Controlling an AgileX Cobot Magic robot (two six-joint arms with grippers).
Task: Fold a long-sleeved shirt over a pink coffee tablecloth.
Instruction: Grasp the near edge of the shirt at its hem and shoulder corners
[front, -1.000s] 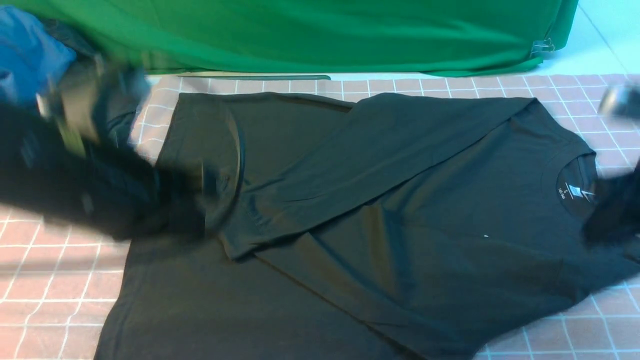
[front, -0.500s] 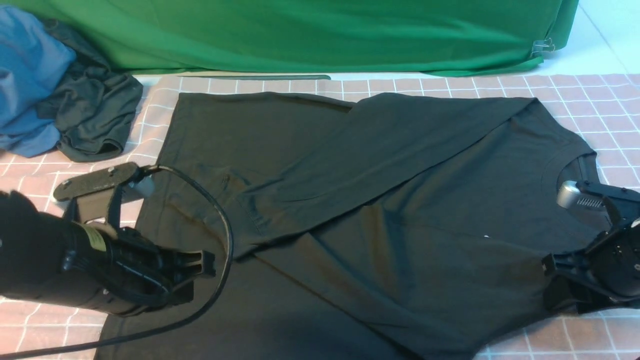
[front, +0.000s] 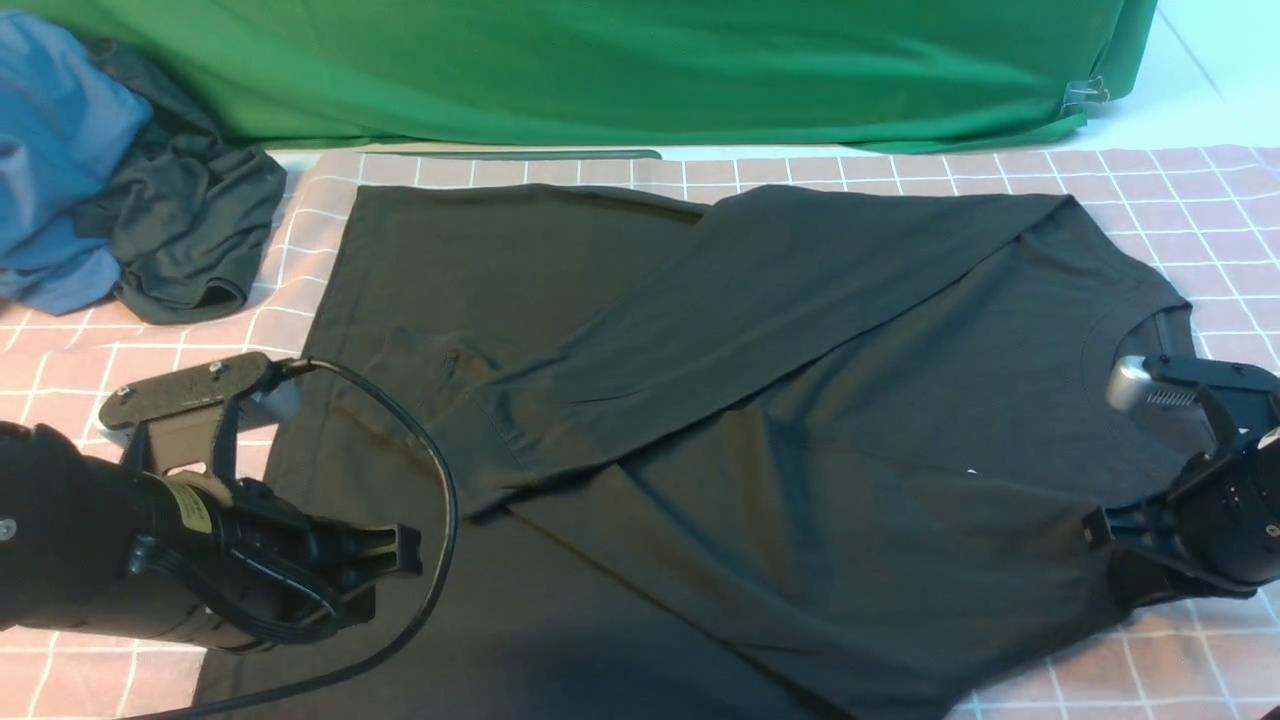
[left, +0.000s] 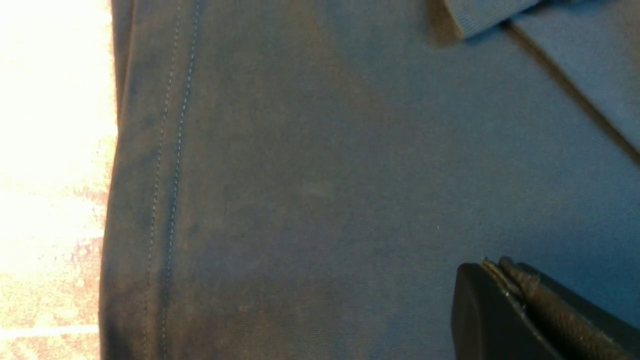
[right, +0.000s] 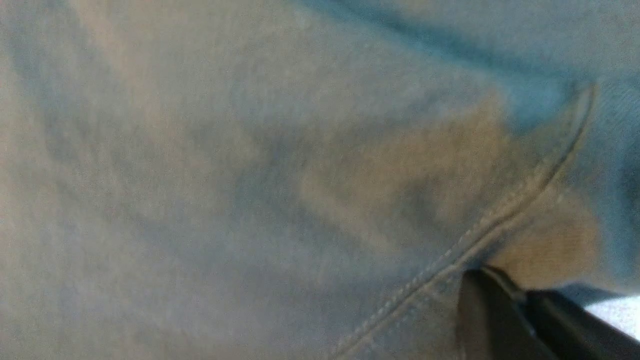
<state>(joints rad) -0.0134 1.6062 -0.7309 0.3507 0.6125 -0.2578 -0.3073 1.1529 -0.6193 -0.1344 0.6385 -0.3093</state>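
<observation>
The black long-sleeved shirt (front: 800, 420) lies flat on the pink coffee tablecloth (front: 1180, 190), collar to the right, with one sleeve folded diagonally across its body. My left gripper (front: 405, 550) hangs low over the shirt near its hem side. Its jaws are pressed together with nothing between them (left: 487, 265). My right gripper (front: 1095, 528) sits at the near shoulder below the collar. In the right wrist view it (right: 482, 274) is shut, with the shirt's fabric (right: 250, 175) pinched right beside a stitched seam (right: 500, 220). The left wrist view shows the double-stitched hem (left: 170, 175).
A bright green cloth (front: 640, 70) drapes along the back. A blue garment (front: 55, 150) and a smaller dark grey-green garment (front: 185, 230) are piled at the far left. The left arm's black cable (front: 440, 480) loops over the shirt.
Both arms came down over the sides of the shirt and settled low. The right gripper's jaws closed at the shoulder. The left gripper stayed shut and drifted slightly nearer.
</observation>
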